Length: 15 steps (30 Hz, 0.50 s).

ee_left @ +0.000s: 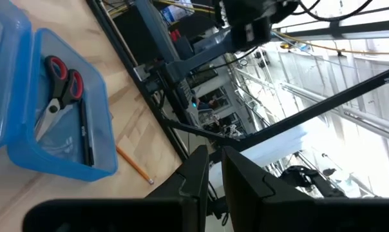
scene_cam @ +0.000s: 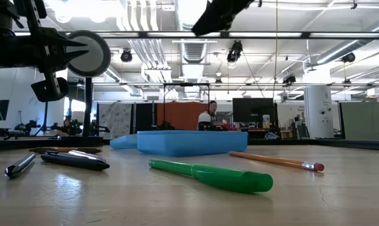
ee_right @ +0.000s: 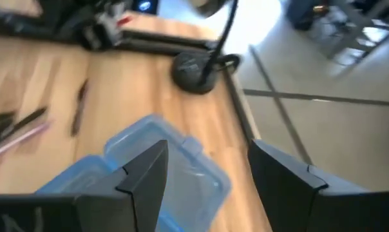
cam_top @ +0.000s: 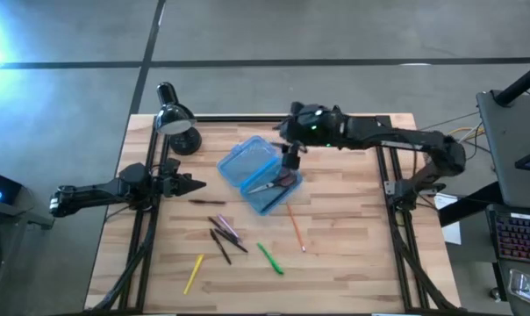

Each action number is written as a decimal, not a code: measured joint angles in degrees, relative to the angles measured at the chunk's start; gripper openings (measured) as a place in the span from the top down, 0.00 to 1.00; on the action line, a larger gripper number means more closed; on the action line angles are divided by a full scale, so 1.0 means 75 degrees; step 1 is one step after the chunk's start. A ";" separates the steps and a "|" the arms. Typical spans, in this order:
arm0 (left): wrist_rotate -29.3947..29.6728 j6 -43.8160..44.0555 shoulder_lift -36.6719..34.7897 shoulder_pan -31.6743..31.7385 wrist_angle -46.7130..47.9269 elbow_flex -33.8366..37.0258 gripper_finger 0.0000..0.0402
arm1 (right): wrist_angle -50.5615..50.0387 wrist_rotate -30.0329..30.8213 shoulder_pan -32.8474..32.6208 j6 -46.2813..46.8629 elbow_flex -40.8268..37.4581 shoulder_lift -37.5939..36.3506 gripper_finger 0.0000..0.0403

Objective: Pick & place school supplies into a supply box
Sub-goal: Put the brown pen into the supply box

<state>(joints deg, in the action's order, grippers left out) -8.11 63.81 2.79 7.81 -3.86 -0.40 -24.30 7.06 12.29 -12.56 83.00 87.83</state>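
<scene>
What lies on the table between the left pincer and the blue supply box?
In the high view, one dark pen lies on the wood between the left pincer and the supply box. The stretch is otherwise bare.

Two dark jointed arms, green light on right arm's wrist, matte black wedge-shaped jaws

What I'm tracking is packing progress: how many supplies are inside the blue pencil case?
2: the red-handled scissors and a dark pen beside them, both in one half of the blue pencil case. The other half is partly out of sight.
</scene>
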 joint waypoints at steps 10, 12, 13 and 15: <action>-0.0055 0.0006 0.0000 0.0003 0.0002 0.0000 0.93 | -0.0285 0.0700 0.0053 0.0948 -0.0915 -0.1525 0.49; 0.0377 -0.0145 0.0000 0.0003 -0.0043 -0.0001 0.93 | -0.0282 0.0868 0.0050 0.1150 -0.1185 -0.1795 0.49; 0.0888 -0.0188 0.0000 0.0003 -0.0076 -0.0003 0.93 | -0.0292 0.0954 0.0050 0.1233 -0.1298 -0.1902 0.49; 0.2305 -0.0090 0.0000 0.0003 -0.0199 -0.0003 0.93 | -0.0286 0.1082 0.0050 0.1440 -0.1522 -0.2124 0.49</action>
<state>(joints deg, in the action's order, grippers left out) 9.18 63.13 2.79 7.84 -5.35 -0.43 -26.44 15.18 12.67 -1.76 71.59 71.90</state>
